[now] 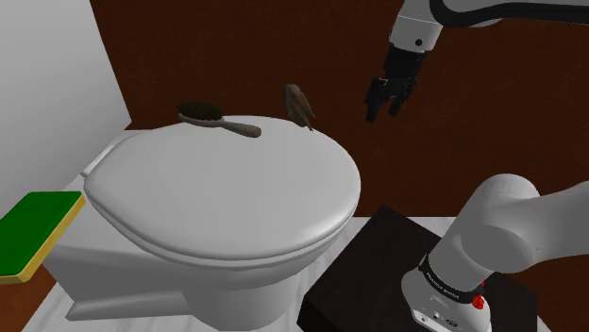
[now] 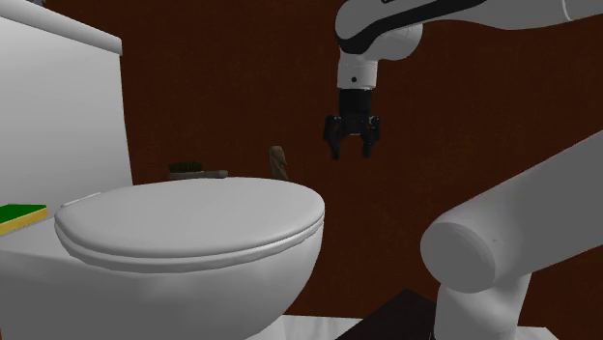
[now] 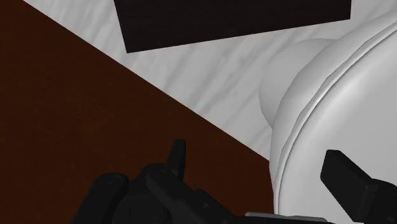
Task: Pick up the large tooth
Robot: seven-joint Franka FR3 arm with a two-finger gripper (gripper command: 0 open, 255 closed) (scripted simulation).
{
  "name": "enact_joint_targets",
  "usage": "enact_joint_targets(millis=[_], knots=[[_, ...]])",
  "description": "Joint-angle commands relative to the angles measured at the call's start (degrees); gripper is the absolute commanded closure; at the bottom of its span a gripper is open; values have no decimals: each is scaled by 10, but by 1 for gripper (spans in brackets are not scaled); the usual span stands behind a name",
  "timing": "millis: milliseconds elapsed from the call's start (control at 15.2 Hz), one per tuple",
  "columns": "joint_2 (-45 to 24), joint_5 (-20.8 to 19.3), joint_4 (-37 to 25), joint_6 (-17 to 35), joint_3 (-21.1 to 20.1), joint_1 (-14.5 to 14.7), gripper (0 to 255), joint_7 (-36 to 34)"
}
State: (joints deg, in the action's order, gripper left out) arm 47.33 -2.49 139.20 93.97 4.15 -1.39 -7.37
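Item: large tooth, brown, standing at the far edge of the toilet lid, near a brush. Status: not yet grasped. Gripper: fingers spread wide, empty, in the air beside the lid (approach, closing and lift all remain).

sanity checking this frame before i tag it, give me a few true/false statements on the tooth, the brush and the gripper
1. The gripper is holding the tooth. False: it hangs open in the air, apart from the tooth.
2. The tooth sits on the closed toilet lid. True.
3. The brush lies on the floor. False: it lies on the toilet lid, near the tooth.
4. A green pad with a yellow edge lies at the shoulder view's left. True.
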Motion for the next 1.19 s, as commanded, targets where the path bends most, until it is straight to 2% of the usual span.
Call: enact_joint_targets(millis=[0,594,1122], knots=[[0,0,0,0,0,0,0,0],[-205,15,-157,42,-59,5,0,-100],[-393,-4,-352,26,-96,6,0,-185]])
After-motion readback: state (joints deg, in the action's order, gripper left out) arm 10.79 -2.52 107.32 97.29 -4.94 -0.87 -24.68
